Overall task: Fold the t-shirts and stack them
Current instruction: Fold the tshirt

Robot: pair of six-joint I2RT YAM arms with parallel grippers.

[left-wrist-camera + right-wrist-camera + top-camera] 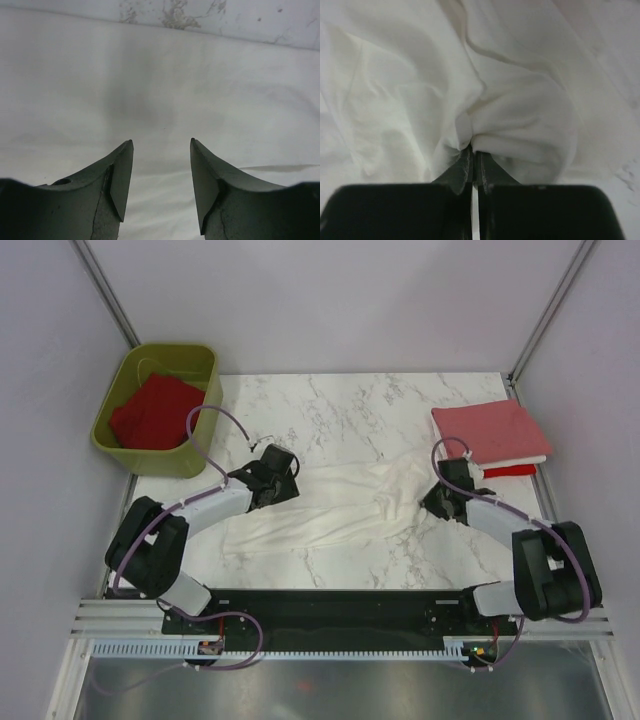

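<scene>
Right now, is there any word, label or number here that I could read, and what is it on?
None that can be read.
The white shirt, the folded stack and the green tub show no print.
Small parts on the front rail are too small to tell.

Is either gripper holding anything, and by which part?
The right gripper pinches a bunched fold of the white t-shirt near its right end; the left gripper is open, holding nothing.

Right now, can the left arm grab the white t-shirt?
Likely yes: the left gripper stands open just above the white t-shirt, with flat cloth below its jaws and nothing in between.
</scene>
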